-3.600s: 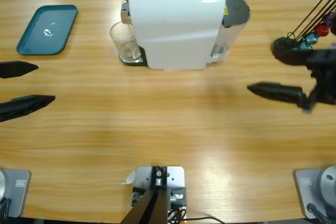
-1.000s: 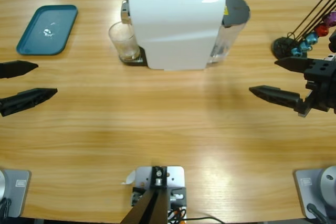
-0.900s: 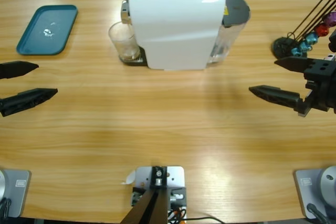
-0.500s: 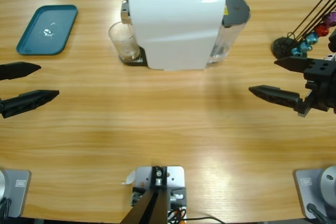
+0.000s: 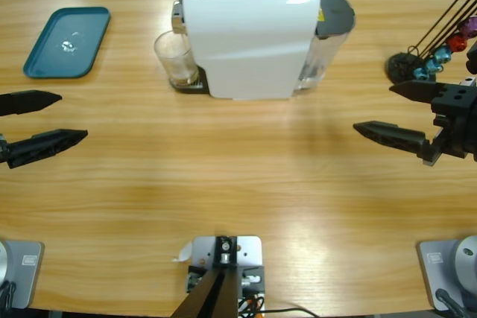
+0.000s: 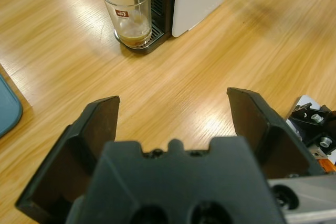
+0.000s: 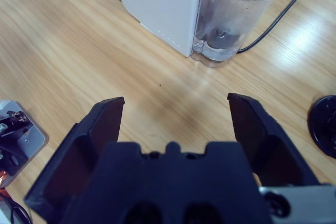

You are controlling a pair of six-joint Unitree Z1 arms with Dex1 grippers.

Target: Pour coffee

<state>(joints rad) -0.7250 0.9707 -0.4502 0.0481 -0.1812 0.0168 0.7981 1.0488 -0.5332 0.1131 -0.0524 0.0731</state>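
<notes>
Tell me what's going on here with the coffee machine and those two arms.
Nothing is being held right now. A clear glass stands on the drip tray of the white coffee machine with a shallow layer of coffee in it and a thin stream running in. The left gripper and the right gripper hang open over bare table, each well short of the machine.
</notes>
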